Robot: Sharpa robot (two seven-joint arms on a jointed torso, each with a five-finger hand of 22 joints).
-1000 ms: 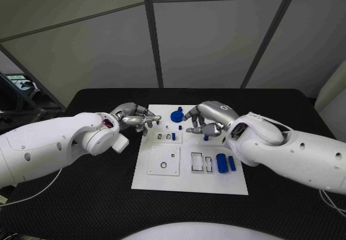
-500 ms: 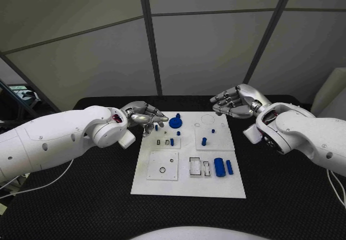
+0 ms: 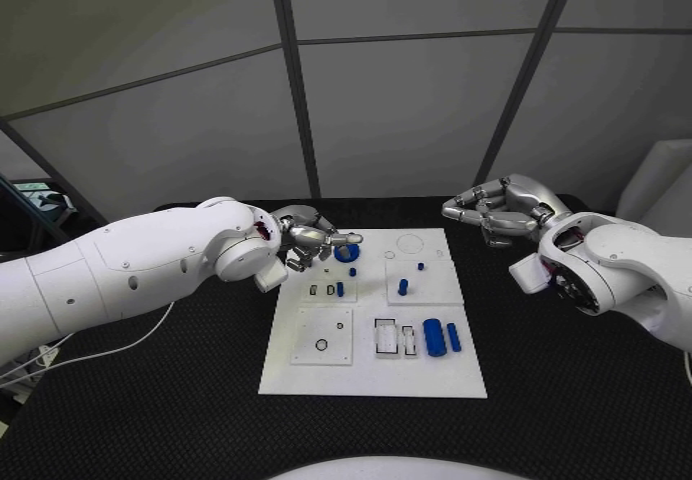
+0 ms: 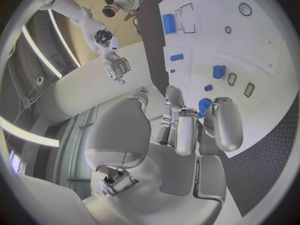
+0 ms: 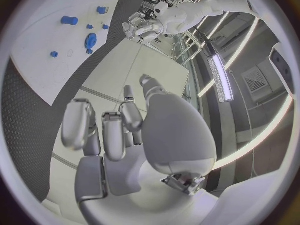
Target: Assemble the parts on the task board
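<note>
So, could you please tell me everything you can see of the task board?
The task board is a flat white rectangular plate, plastic by its look, lying on the black table. It bears raised square panels, dark-outlined slots and rings, and small blue parts, some lying, some standing. The left hand hangs over its far left corner; the right hand is lifted clear.

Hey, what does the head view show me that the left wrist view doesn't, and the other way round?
Head view: the white rectangular task board down to its near edge on the black table, plus the white left arm. Left wrist view: the silver left hand seen from behind, palm and fingers close over the board beside the round blue gear. Both: the board, the gear, the fat blue cylinder, and the raised silver right hand.
</note>
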